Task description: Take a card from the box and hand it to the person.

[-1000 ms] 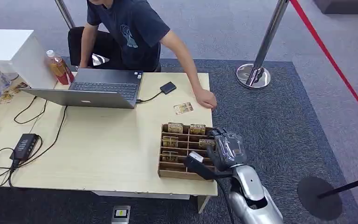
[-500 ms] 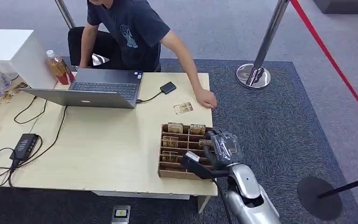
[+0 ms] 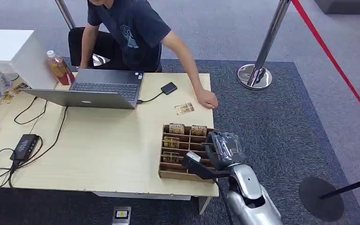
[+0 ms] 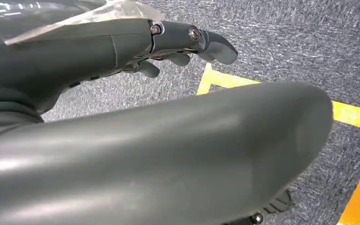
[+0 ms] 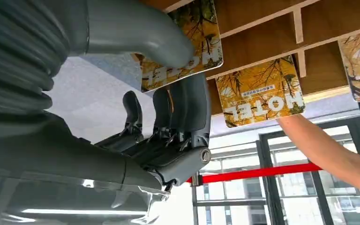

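Head view: the box (image 3: 178,159), a wooden grid of compartments, sits at the desk's (image 3: 108,150) front right corner. Cards stand in several compartments, leaning, faces toward the robot. The right hand (image 3: 220,149) is at the box's right edge, over the right-hand compartments, with its wrist camera reaching across the box toward the left. A loose card (image 3: 184,108) lies flat on the desk between the box and the person's hand (image 3: 207,99), long axis slightly askew to the desk's right edge. The person (image 3: 131,33) sits at the far edge, arm stretched along the right side, hand resting on the desk near the right edge. A laptop (image 3: 93,89) is open at the far middle, a bottle (image 3: 58,67) just left of it.

Left wrist view: the left hand (image 4: 122,47) hangs over grey carpet, fingers apart, holding nothing.

Right wrist view: the thumb (image 5: 136,28) presses the printed face of a card (image 5: 187,42) marked HOTEL; dark fingers (image 5: 187,112) are behind its free edge, so the card is pinched between them. The rest of it sits in its compartment. A second HOTEL card (image 5: 260,93) stands in the next compartment.
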Controlling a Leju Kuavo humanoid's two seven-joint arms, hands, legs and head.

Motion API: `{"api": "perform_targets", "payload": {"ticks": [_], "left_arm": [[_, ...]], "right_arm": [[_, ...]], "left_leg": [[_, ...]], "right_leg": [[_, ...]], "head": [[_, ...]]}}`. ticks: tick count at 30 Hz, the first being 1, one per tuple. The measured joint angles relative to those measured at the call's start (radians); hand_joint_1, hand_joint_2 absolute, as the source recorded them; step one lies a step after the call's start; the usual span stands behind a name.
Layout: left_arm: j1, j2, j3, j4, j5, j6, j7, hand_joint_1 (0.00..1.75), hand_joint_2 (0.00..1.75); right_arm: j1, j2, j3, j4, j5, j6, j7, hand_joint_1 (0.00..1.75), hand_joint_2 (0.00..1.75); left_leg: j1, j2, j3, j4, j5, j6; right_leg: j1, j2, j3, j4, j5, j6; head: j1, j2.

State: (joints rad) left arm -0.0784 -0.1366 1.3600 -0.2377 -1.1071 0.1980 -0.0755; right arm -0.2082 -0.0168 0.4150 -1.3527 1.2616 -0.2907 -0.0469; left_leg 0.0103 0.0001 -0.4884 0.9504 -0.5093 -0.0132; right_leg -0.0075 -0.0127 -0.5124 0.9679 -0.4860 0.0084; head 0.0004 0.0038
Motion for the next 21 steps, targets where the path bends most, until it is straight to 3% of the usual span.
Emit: {"api": "perform_targets", "payload": {"ticks": [3, 4, 6, 7, 11, 21], "left_arm": [[0.000, 0.000, 0.000, 0.000, -0.001, -0.002, 0.000, 0.00, 0.00], [0.000, 0.000, 0.000, 0.000, -0.001, -0.002, 0.000, 0.00, 0.00], [0.000, 0.000, 0.000, 0.000, -0.002, -0.004, 0.000, 0.00, 0.00], [0.000, 0.000, 0.000, 0.000, -0.002, -0.004, 0.000, 0.00, 0.00], [0.001, 0.000, 0.000, 0.000, -0.003, -0.005, -0.003, 0.00, 0.00], [0.000, 0.000, 0.001, 0.000, 0.011, 0.002, -0.005, 0.00, 0.00]], "right_arm": [[0.002, -0.003, 0.000, -0.006, 0.000, -0.001, 0.002, 1.31, 1.75], [0.003, -0.004, 0.000, -0.010, 0.000, -0.002, 0.003, 1.55, 1.75], [0.004, -0.006, 0.000, -0.017, 0.000, -0.004, 0.006, 1.55, 1.75], [0.005, -0.008, 0.000, -0.021, 0.000, -0.005, 0.006, 1.75, 1.75], [0.022, -0.017, -0.001, -0.051, -0.009, -0.020, 0.001, 1.75, 1.75], [0.056, -0.045, -0.005, -0.214, -0.084, -0.036, -0.086, 1.75, 1.75]], "left_leg": [[0.000, 0.000, 0.000, 0.000, 0.000, 0.000], [0.000, 0.000, 0.000, 0.000, 0.000, 0.000], [0.000, 0.000, 0.000, 0.000, 0.000, 0.000], [0.000, 0.000, 0.000, 0.000, 0.000, 0.000], [0.000, 0.000, 0.000, 0.000, 0.000, 0.000], [0.000, 0.000, 0.000, 0.000, 0.000, 0.000]], "right_leg": [[0.000, 0.000, 0.000, 0.000, 0.000, 0.000], [0.000, 0.000, 0.000, 0.000, 0.000, 0.000], [0.000, 0.000, 0.000, 0.000, 0.000, 0.000], [0.000, 0.000, 0.000, 0.000, 0.000, 0.000], [0.000, 0.000, 0.000, 0.000, 0.000, 0.000], [0.000, 0.000, -0.001, 0.000, 0.000, 0.000]], "head": [[0.000, 0.000], [0.000, 0.000], [0.000, 0.000], [0.000, 0.000], [0.000, 0.000], [0.000, 0.000]]}}
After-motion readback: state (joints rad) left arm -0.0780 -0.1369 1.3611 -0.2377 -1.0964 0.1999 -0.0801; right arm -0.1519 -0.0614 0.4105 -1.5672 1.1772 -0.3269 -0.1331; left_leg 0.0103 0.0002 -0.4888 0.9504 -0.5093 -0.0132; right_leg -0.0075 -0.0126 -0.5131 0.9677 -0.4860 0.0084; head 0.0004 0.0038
